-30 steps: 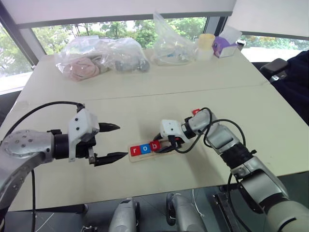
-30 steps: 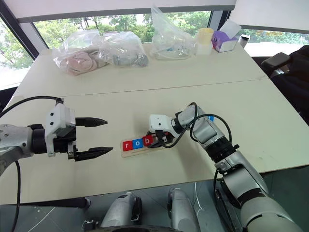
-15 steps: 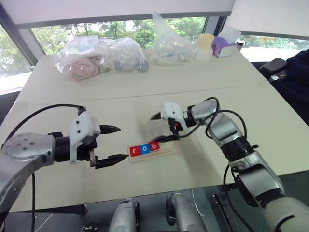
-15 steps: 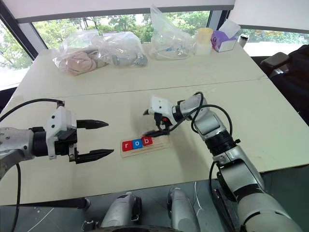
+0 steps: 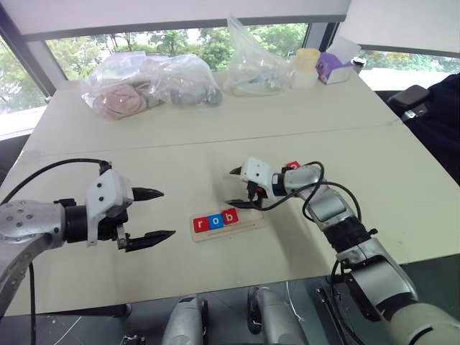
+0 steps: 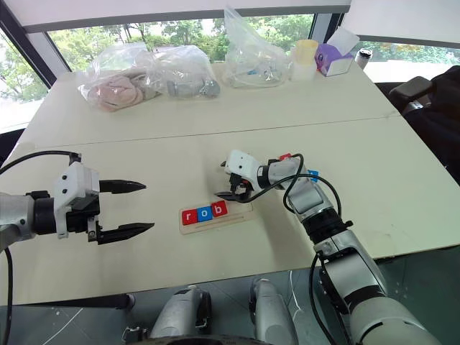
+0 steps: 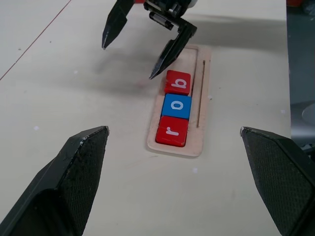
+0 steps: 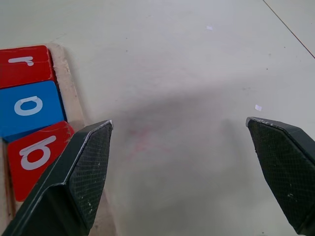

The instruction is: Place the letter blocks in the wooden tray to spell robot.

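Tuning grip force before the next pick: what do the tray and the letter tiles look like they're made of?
The tray: pale, unpainted wood, matte, with faint grain and a thin lengthwise groove. The letter tiles: red and blue with white letters, smooth faces with a slight sheen, so painted wood or plastic; the pictures leave it open.

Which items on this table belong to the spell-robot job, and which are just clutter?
Job:
- wooden tray
- red r block, blue o block, red b block, all in the tray
- loose red block and loose blue block behind the right arm

Clutter:
- plastic bags
- yellow cup
- purple box
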`<state>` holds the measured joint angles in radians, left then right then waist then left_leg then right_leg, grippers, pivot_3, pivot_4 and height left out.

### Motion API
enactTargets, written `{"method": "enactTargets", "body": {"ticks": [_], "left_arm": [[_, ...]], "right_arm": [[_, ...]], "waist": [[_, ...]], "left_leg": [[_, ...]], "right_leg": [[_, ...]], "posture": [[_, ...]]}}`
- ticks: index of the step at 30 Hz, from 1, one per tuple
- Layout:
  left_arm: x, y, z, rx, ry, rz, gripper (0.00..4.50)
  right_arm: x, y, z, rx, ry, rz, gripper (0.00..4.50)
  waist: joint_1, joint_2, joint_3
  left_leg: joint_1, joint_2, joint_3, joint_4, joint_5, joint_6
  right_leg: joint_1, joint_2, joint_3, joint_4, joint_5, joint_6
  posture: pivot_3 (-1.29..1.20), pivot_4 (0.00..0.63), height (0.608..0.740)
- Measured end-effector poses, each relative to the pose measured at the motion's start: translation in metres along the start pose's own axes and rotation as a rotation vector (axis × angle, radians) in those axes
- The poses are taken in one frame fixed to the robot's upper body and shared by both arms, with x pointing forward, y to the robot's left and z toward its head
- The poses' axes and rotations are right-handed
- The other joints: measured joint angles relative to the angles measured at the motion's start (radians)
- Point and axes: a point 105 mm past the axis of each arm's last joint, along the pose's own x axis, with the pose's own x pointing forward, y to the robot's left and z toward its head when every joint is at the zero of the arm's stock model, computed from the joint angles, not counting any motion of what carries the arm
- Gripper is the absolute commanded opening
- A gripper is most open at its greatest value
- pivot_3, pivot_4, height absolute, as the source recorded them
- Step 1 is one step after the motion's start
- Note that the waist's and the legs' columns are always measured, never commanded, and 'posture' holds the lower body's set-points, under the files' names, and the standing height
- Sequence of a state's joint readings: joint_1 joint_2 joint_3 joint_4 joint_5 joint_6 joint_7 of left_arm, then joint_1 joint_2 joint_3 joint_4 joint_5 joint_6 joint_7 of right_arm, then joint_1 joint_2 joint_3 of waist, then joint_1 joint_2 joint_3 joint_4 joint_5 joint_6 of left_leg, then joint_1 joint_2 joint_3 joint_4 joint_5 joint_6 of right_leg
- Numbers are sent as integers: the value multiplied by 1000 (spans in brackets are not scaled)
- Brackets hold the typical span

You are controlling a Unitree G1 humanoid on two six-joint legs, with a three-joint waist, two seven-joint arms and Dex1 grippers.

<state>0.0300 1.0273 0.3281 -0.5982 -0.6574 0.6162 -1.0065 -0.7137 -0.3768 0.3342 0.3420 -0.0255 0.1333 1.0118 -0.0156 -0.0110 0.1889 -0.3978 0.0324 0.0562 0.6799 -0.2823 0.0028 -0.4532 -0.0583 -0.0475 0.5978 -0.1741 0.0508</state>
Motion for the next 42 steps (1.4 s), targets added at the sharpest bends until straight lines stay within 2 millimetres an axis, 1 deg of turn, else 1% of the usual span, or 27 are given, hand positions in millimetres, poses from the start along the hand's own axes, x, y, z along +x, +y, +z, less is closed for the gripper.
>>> {"method": "enactTargets", "body": {"ticks": [4, 7, 13, 17, 19, 20, 23, 25, 27, 29, 31, 32, 34, 37, 39, 42], "left_arm": [[0, 1, 0, 3, -9, -1, 4500], [0, 1, -2, 2, -7, -3, 4500], [1, 2, -3, -2, -15, -6, 4500], [4, -1, -4, -6, -17, -25, 4500], [4, -1, -5, -5, -19, -28, 4500], [5, -1, -5, -5, -20, -30, 4500], [5, -1, -4, -6, -30, -29, 4500], [6, -1, -3, -3, -35, -28, 4500], [8, -1, -2, -1, -46, -28, 4500], [11, -2, -3, -7, -52, -37, 4500], [13, -4, -3, -11, -56, -48, 4500], [14, -4, -2, -10, -61, -47, 4500], [15, -4, -2, -7, -64, -48, 4500], [19, -5, -2, -10, -68, -56, 4500], [21, -5, -2, -8, -73, -62, 4500], [23, -3, 0, 0, -75, -62, 4500]], "right_arm": [[0, 4, 1, -11, -5, 9, 4437], [0, 7, -2, 4, 1, 17, 4437], [0, 12, 0, 2, -3, 29, 4437], [0, 9, 3, 16, -12, 10, 4437], [-3, 0, 6, 37, -21, -36, 4437], [-7, -8, 9, 50, -32, -75, 4437], [-23, -31, 23, 67, -79, -190, 4437], [-35, -48, 26, 101, -89, -299, 4437], [-55, -71, 18, 164, -65, -475, 4437], [-77, -89, 6, 230, -33, -638, 4437], [-95, -98, -7, 324, -2, -762, 4437], [-103, -100, -12, 367, 12, -808, 4437], [-117, -97, -27, 465, 59, -887, 4437], [-128, -87, -42, 581, 108, -952, 4437], [-129, -79, -46, 614, 129, -959, 4437], [-123, -68, -50, 664, 139, -937, 4437]], "waist": [[0, 0, 0], [1, 0, 0], [1, 0, 0], [1, 0, 0], [1, 0, 0], [1, 0, 0], [2, 0, 0], [4, 0, 0], [5, 0, 0], [4, 0, 0], [3, 0, 0], [3, 0, 0], [3, 0, 0], [1, 0, 0], [1, 0, 0], [0, 0, 0]], "left_leg": [[-4, 0, 0, 0, 0, 0], [-7, 0, 0, 1, 0, 0], [-8, 0, 0, 1, 0, 0], [-8, 0, 0, 2, 0, 0], [-8, 0, 0, 2, 0, 0], [-8, 0, 0, 2, 0, 0], [-8, 0, 0, 2, 0, 0], [-9, 0, 0, 2, 0, 0], [-9, -1, 1, 2, 0, 0], [-9, -1, 2, 2, 0, 0], [-9, -1, 2, 2, 0, 0], [-9, -1, 2, 2, 0, 0], [-9, 0, 2, 2, 0, 0], [-9, 0, 2, 2, 0, 0], [-9, 0, 2, 2, 0, 0], [-9, 0, 2, 2, 1, 0]], "right_leg": [[-5, 0, 0, 1, 1, -1], [-8, 0, 0, 1, 2, -3], [-8, 1, 0, 1, 2, -2], [-8, 1, 0, 1, 2, -2], [-8, 1, 0, 1, 2, -2], [-8, 1, 0, 1, 2, -2], [-8, 1, 0, 1, 2, -2], [-8, 1, 0, 1, 2, -2], [-8, 0, 0, 1, 2, -3], [-8, 0, 0, 1, 2, -3], [-8, 0, 0, 1, 2, -3], [-8, 0, 0, 1, 2, -3], [-8, 1, 0, 1, 2, -3], [-9, 1, 0, 2, 2, -3], [-9, 2, 0, 2, 2, -3], [-9, 2, 0, 2, 2, -3]], "posture": [[0, 150, 740], [0, 150, 740], [0, 150, 740], [0, 150, 740], [0, 150, 740], [0, 150, 740], [0, 150, 740], [0, 150, 740], [0, 150, 740], [0, 150, 740], [0, 150, 740], [0, 150, 740], [0, 150, 740], [0, 150, 740], [0, 150, 740], [0, 150, 740]]}}
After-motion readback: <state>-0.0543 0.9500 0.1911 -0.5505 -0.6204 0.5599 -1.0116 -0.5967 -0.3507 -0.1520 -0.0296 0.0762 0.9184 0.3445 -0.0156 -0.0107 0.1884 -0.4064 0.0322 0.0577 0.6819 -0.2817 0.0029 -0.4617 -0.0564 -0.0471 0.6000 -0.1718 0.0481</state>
